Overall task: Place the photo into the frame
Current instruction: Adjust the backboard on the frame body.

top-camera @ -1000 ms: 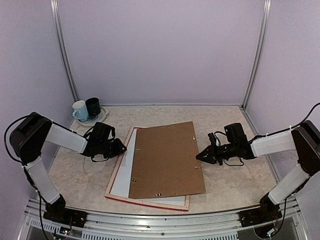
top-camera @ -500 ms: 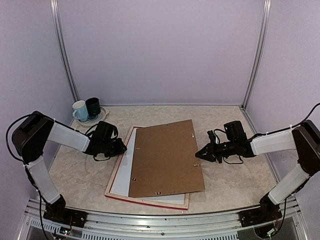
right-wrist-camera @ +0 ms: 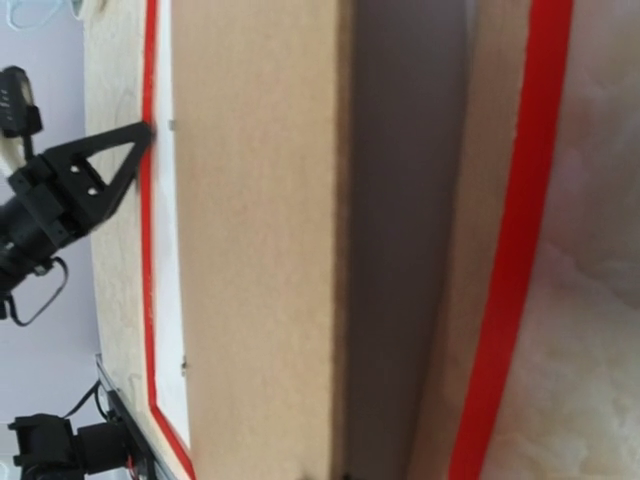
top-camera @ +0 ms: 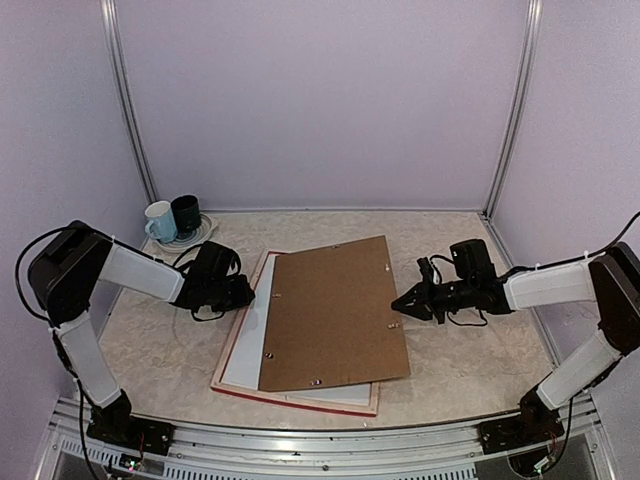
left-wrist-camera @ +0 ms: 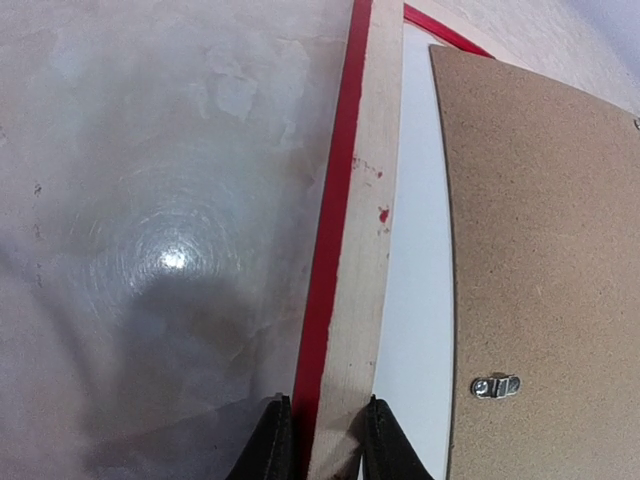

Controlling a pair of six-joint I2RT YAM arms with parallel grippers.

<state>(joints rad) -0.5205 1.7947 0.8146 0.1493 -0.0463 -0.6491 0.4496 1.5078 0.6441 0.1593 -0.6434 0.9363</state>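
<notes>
The frame (top-camera: 243,331) lies face down mid-table, pale wood up with a red edge. Inside it lies a white sheet (top-camera: 254,340), the photo with its plain back up; its print is hidden. A brown backing board (top-camera: 335,310) rests askew over both, its right edge raised off the frame. My left gripper (top-camera: 248,293) is at the frame's left rail (left-wrist-camera: 360,250). In the left wrist view its fingers (left-wrist-camera: 275,440) press both sides of that rail. My right gripper (top-camera: 396,308) is shut on the board's right edge (right-wrist-camera: 330,250).
A pale blue mug (top-camera: 160,222) and a dark mug (top-camera: 186,213) stand on a plate at the back left. Metal posts and purple walls close in the table. The right wrist view shows the left gripper (right-wrist-camera: 100,170) across the board.
My left gripper has stayed at the frame's left rail and its jaws have narrowed. My right gripper has risen slightly, and the board's right edge has risen with it.
</notes>
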